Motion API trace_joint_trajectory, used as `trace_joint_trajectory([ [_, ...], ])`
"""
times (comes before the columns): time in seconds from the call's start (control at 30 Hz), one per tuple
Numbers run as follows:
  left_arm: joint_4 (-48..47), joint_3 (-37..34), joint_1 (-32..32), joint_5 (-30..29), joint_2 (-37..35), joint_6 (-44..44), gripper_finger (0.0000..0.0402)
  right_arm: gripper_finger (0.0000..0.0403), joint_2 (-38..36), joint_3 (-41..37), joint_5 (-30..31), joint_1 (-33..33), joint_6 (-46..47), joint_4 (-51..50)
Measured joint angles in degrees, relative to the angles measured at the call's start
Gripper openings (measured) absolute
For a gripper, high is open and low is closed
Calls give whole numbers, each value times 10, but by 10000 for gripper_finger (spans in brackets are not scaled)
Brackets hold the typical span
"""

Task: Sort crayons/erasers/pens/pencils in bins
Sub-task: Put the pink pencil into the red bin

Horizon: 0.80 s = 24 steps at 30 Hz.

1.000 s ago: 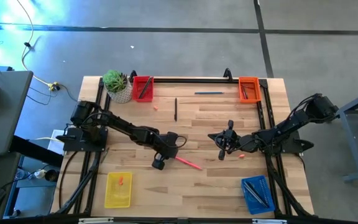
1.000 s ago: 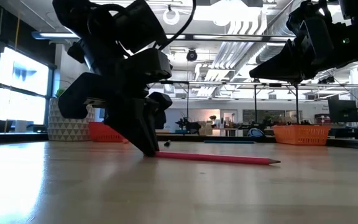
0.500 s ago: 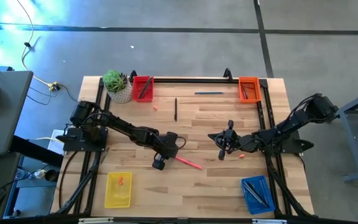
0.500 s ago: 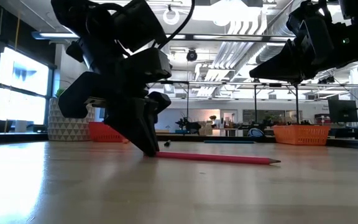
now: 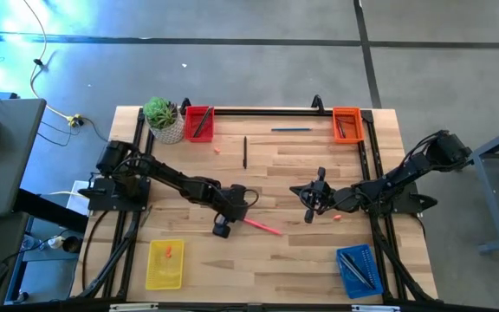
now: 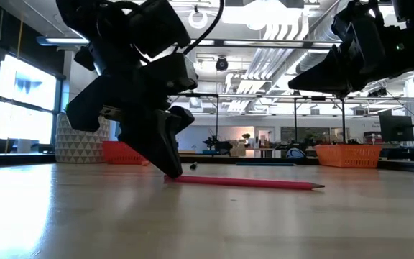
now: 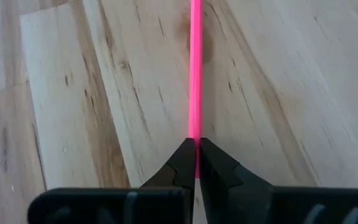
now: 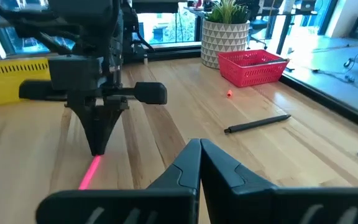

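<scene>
Wooden-slat counter (image 5: pixel 275 165) carried four bins at its corners: red bin (image 5: pixel 199 122) beside the potted plant (image 5: pixel 163 118), orange bin (image 5: pixel 346 123), yellow bin (image 5: pixel 165 263) with an eraser (image 5: pixel 169 253) inside, and blue bin (image 5: pixel 356 269). Left gripper (image 7: pixel 196 163) stood low near the counter's middle, its fingers (image 7: pixel 180 163) clenched on one end of the long pink pencil (image 7: pixel 196 68), which lay along the boards. Right gripper (image 8: pixel 199 163) hung above the counter to the right of centre, fingers pressed together on nothing. Two loose erasers lay on the counter, one (image 5: pixel 217 149) near the red bin, one (image 5: pixel 338 216) by the right arm. Compared with a second earlier, the left gripper had tilted slightly; the pencil's tip had not shifted.
</scene>
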Motion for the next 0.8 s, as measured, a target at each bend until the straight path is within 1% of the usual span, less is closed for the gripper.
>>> trace_joint_trajectory([
  [0.07, -2, -1, -10, -21, -5, -13, 1, 0, 0, 2, 0, 0, 23, 0],
  [0.2, 8, -1, -35, -77, -6, -23, 2, 0, 0, 32, 2, 0, 25, -54],
  [0.33, 21, 0, -50, -85, -7, -33, 2, 0, 22, 87, 1, 0, 25, -120],
  [0.43, 23, 0, -57, -91, -7, -38, 2, 0, 57, 134, -6, 0, 27, -159],
  [0.53, 19, 0, -65, -97, -7, -43, 1, 3, 100, 181, -26, 1, 51, -197],
  [0.67, 6, 0, -80, -109, -8, -41, 1, 27, 159, 256, -38, 16, 94, -282],
  [0.8, 35, -29, -103, -102, -16, -49, 1, 73, 206, 332, -32, 41, 159, -400],
])
